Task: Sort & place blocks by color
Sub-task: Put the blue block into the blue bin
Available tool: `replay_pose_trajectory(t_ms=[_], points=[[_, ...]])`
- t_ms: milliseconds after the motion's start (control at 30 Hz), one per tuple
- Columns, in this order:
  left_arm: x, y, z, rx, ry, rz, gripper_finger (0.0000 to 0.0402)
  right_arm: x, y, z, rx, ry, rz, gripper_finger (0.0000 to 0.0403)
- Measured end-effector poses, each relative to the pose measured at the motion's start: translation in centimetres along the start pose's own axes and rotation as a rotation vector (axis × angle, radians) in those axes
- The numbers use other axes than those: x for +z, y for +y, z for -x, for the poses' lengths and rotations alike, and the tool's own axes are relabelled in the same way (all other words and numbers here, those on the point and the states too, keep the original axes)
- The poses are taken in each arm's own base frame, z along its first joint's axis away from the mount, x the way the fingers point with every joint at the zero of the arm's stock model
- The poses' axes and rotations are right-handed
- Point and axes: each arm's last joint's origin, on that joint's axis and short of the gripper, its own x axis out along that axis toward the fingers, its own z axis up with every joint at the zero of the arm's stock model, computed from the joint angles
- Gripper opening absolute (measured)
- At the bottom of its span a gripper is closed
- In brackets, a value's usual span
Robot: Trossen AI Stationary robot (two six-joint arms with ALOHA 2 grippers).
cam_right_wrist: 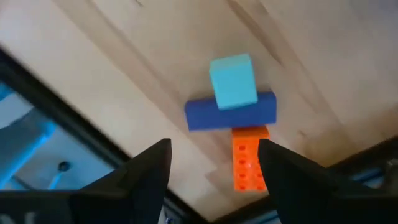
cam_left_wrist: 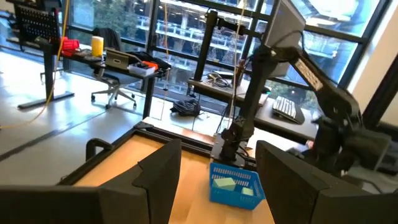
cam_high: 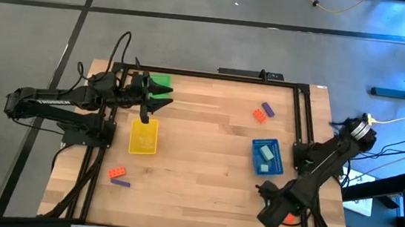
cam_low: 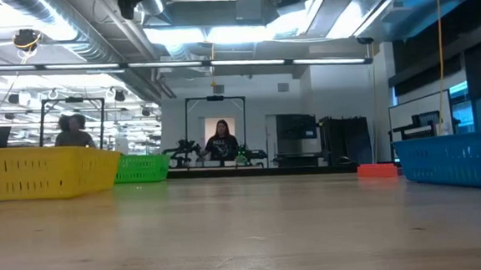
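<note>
My right gripper [cam_right_wrist: 214, 168] is open at the table's near right corner [cam_high: 274, 208]. It hovers over a small pile: a teal block [cam_right_wrist: 233, 81] on a dark purple block [cam_right_wrist: 230, 113], with an orange block [cam_right_wrist: 249, 163] beside them on the wood. My left gripper [cam_left_wrist: 217, 186] is open and held level by the green tray [cam_high: 159, 82], above the yellow tray [cam_high: 144, 138]. An orange block [cam_high: 262, 115] and a purple block [cam_high: 268, 109] lie far right. Another orange block [cam_high: 116, 172] and purple block [cam_high: 120, 182] lie near left. Teal blocks [cam_high: 266, 153] sit in the blue tray [cam_high: 273, 167].
A black frame rail [cam_high: 303, 116] runs around the table edges, close to the right gripper's corner. The low view shows the yellow tray [cam_low: 46, 172], green tray [cam_low: 142, 168] and blue tray [cam_low: 455, 155]. People stand in the room behind. Bare wood lies at the table's middle [cam_high: 198, 158].
</note>
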Motion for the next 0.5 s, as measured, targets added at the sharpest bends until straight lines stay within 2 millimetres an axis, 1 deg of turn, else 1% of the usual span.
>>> replay_pose_trajectory(t_ms=[133,300,500], points=[[0.0,0.0,0.0,0.0,0.0,0.012,0.0199,0.3,0.5,-1.9,-0.068,-0.001,-0.006,0.0243],[0.0,0.0,0.0,0.0,-0.003,0.012,0.0199,0.6,0.8,-3.8,-0.136,-0.001,0.007,0.0243],[0.0,0.0,0.0,0.0,-0.004,0.012,0.0199,1.3,1.0,-4.9,-0.175,-0.029,0.052,0.0243]])
